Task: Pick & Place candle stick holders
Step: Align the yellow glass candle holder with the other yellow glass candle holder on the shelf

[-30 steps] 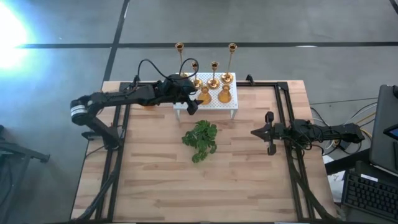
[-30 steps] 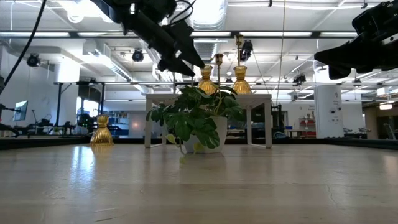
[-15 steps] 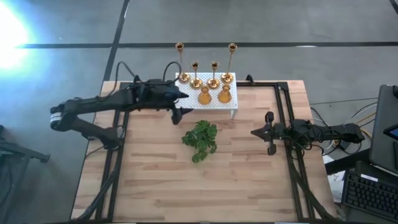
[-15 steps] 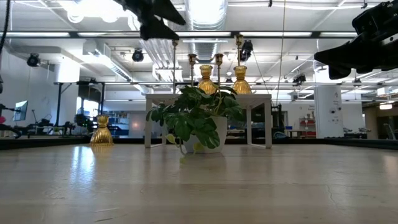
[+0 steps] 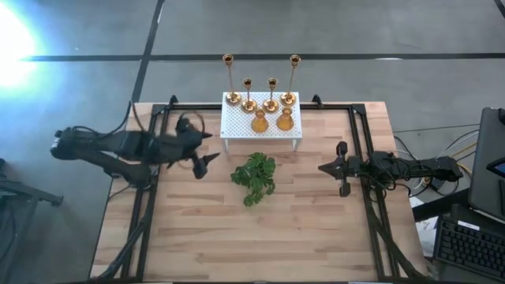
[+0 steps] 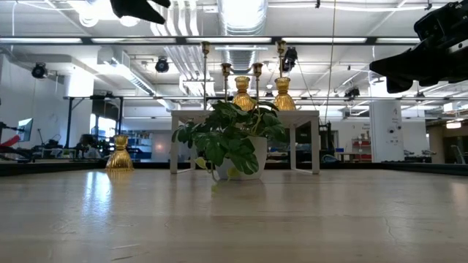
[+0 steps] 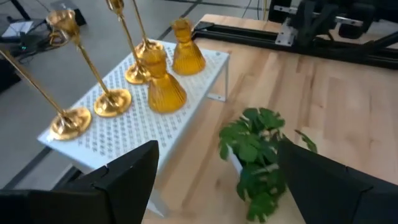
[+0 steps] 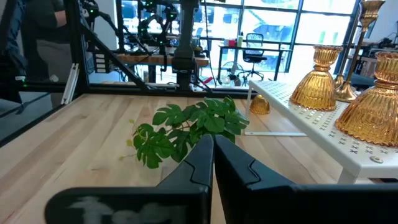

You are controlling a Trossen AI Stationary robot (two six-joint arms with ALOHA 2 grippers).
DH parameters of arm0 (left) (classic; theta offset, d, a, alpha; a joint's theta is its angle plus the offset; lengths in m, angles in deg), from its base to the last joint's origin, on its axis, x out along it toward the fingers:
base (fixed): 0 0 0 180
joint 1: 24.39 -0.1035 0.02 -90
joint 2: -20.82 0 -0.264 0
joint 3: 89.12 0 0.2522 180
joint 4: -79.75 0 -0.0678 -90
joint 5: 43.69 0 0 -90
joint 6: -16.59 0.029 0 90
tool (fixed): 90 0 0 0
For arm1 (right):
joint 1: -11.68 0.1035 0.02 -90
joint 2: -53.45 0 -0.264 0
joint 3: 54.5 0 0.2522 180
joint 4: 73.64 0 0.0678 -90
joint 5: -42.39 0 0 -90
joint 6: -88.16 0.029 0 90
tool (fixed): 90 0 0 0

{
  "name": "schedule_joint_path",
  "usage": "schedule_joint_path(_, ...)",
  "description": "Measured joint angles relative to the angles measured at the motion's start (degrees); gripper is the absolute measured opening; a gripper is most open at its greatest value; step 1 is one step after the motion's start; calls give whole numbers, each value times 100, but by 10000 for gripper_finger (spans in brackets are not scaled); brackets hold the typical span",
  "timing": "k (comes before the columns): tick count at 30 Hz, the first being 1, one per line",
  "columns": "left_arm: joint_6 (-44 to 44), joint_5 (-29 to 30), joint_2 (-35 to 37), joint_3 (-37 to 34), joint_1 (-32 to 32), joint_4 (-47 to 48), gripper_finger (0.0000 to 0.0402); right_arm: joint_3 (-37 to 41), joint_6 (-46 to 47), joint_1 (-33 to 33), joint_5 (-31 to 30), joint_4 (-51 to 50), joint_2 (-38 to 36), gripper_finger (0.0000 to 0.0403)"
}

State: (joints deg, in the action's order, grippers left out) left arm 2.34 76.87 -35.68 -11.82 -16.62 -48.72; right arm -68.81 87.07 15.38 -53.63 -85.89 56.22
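**Kid:** Looking down from above, where are the gold candle stick holders?

**Helper:** Six stand on the white stand (image 5: 260,126) at the upper middle of the frame. Two tall thin holders (image 5: 228,79) are at the back corners, two shorter holders (image 5: 248,95) sit between them, and two round fat holders (image 5: 259,122) are in front.

**Kid:** Is there one more?

**Helper:** Yes. In the low view another fat holder (image 6: 119,153) sits alone on the bench (image 5: 316,229), at the left of the frame, well apart from the stand.

**Kid:** What is the left end effector (image 5: 207,147) doing?

**Helper:** It hangs over the left side of the bench, left of the green plant (image 5: 254,177). Its fingers are spread wide and hold nothing.

**Kid:** And the right one?

**Helper:** The right end effector (image 5: 341,167) waits at the right of the frame, near the bench's edge. Its fingers (image 8: 205,163) are pressed together and hold nothing.
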Motion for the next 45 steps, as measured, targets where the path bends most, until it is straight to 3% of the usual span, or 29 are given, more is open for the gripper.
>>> schedule_joint_path(8, -1268, 1505, 233, -970, 1183, 10, 330, -1, -1, 0, 0, 0, 0, 9)
schedule_joint_path(12, -1776, 1821, 217, -1423, 1395, -107, 330, -1, 0, 0, -1, 0, 0, 9)
schedule_joint_path(22, -2241, 1902, 258, -2728, 1434, -1234, 330, 1, 1, 0, -1, 2, 2, 9)
schedule_joint_path(36, -3188, 4032, 1440, -4206, 1303, -1377, 330, -1, 0, 2, -1, 1, 2, 9)
schedule_joint_path(45, -3790, 4310, 1634, -4737, 748, -1386, 330, -1, 0, 2, 0, 2, 2, 9)
